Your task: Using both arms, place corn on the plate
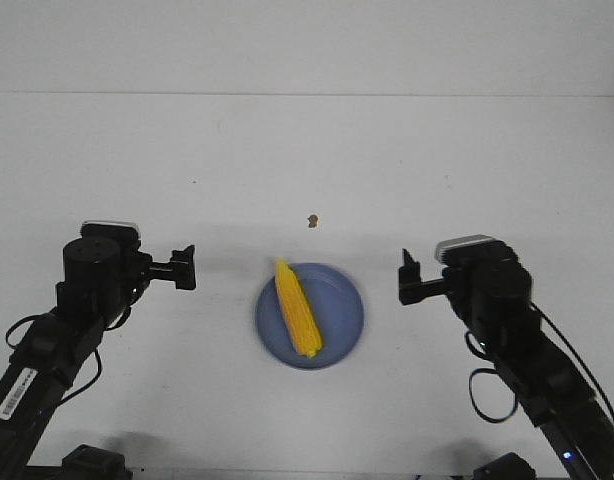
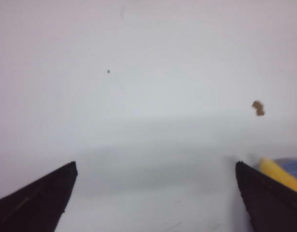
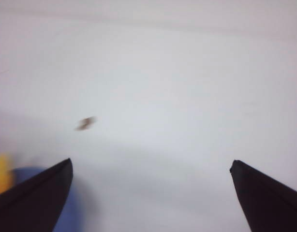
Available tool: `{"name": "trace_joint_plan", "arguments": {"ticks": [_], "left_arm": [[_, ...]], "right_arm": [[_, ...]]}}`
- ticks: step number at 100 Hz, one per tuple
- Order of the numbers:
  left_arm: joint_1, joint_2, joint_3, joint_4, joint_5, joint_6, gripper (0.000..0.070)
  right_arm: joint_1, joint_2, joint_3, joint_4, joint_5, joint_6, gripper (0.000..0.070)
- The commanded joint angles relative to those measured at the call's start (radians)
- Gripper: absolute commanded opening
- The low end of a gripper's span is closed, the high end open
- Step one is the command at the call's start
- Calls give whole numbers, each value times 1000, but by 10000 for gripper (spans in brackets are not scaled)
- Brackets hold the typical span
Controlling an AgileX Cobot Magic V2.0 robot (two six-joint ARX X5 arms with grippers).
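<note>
now the tapered yellow corn (image 1: 296, 310) lies on the round blue plate (image 1: 344, 325); both grippers' fingers spread, empty.

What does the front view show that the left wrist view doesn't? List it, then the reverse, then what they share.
Front view only: both arms, the right end effector, and the whole corn lying on the plate.
Left wrist view only: a close look at the left end effector, open and empty, fingers wide apart.
Both: the white table, the small brown speck, and some of the corn and plate.
</note>
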Motion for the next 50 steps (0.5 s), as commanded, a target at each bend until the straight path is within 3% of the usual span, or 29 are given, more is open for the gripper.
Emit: {"name": "trace_joint_plan", "arguments": {"ticks": [1, 16, 29, 50], "left_arm": [[2, -27, 8, 6, -5, -17, 700], [2, -144, -69, 57, -11, -18, 700], [2, -282, -203, 106, -77, -36, 700], [3, -475, -369, 87, -80, -71, 700]], "right_arm": [[-40, -49, 6, -42, 4, -75, 700], [-149, -212, -44, -81, 3, -92, 700], [-222, -369, -138, -82, 3, -122, 700], [-283, -575, -293, -93, 3, -107, 700]]}}
